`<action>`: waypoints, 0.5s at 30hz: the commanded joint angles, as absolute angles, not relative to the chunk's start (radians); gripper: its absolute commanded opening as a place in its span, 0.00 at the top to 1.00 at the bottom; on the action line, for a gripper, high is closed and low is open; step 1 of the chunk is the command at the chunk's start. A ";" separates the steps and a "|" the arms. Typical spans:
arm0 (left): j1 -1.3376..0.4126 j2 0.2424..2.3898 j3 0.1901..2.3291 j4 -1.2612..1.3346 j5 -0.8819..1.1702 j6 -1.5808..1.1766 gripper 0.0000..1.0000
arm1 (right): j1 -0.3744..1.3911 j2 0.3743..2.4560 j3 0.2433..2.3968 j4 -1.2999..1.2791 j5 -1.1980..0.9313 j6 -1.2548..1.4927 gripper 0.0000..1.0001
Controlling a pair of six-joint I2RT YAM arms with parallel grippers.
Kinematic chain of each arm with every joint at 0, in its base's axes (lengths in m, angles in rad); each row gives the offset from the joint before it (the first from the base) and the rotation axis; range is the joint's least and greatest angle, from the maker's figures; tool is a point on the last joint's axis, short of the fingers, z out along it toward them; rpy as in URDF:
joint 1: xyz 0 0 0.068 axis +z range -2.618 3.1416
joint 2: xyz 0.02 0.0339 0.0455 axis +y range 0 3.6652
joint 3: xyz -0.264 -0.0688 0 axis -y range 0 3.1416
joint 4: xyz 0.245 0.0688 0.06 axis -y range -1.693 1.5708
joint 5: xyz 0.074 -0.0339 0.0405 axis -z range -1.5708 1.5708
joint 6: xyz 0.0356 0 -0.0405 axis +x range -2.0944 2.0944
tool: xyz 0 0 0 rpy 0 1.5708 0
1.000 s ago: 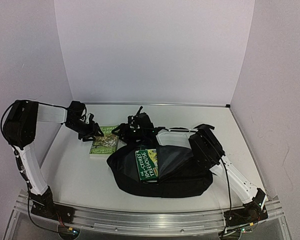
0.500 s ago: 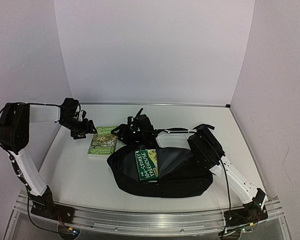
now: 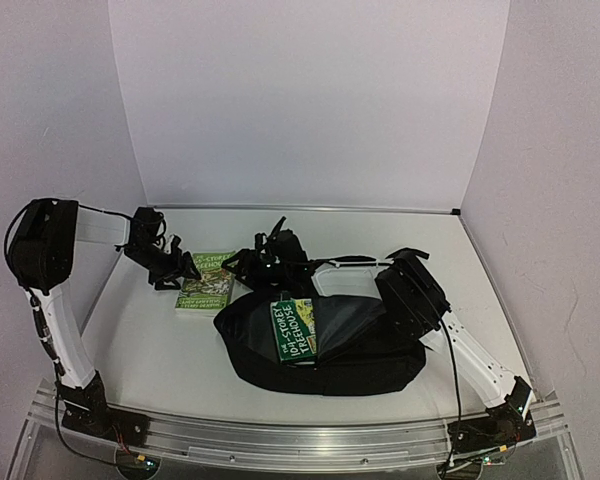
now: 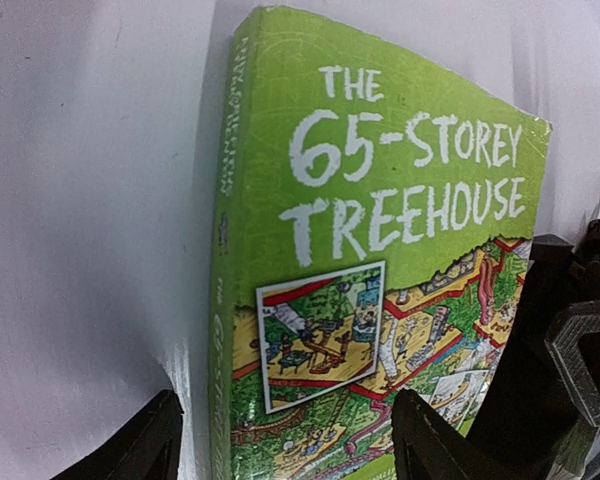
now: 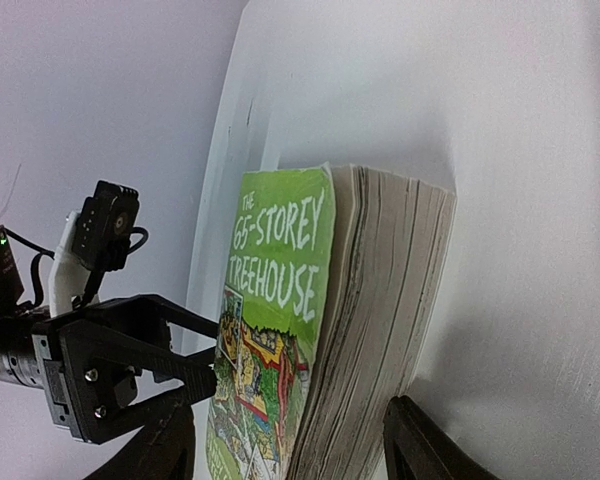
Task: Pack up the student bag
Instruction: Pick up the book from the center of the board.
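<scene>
Top external: my left gripper (image 3: 180,270), spread wide and empty, sits at the 65-Storey Treehouse book (image 3: 208,283). The black backpack (image 3: 355,352) lies right of it, with my right gripper (image 3: 242,258), likewise spread, just behind.

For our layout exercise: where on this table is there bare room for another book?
Bare table near-left, between left arm's base, green book and student bag; also along the back wall. Crowded between book and bag.

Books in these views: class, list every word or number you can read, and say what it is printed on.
"THE 65-STOREY TREEHOUSE": cover of the light-green book.
"STOREY TREEHOUSE": cover of the dark-green book poking from the student bag; the number before it is blurred.
Spine lettering of the light-green book: too blurred to read.
</scene>
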State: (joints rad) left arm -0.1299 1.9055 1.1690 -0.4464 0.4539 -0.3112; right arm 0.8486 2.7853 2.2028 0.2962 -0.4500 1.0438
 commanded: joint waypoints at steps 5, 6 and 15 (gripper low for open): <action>-0.157 1.943 1.193 -0.406 0.563 -0.295 0.37 | 0.864 2.812 2.204 0.224 -0.489 1.026 0.35; -0.161 1.945 1.188 -0.393 0.574 -0.298 0.40 | 0.864 2.819 2.212 0.228 -0.499 1.028 0.35; -0.209 1.947 1.174 -0.347 0.596 -0.309 0.49 | 0.871 2.834 2.234 0.266 -0.530 1.028 0.41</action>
State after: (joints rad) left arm -0.1539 1.9324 1.1732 -0.4336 0.5025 -0.3119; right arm 0.8378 2.7921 2.2257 0.2752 -0.4636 1.0359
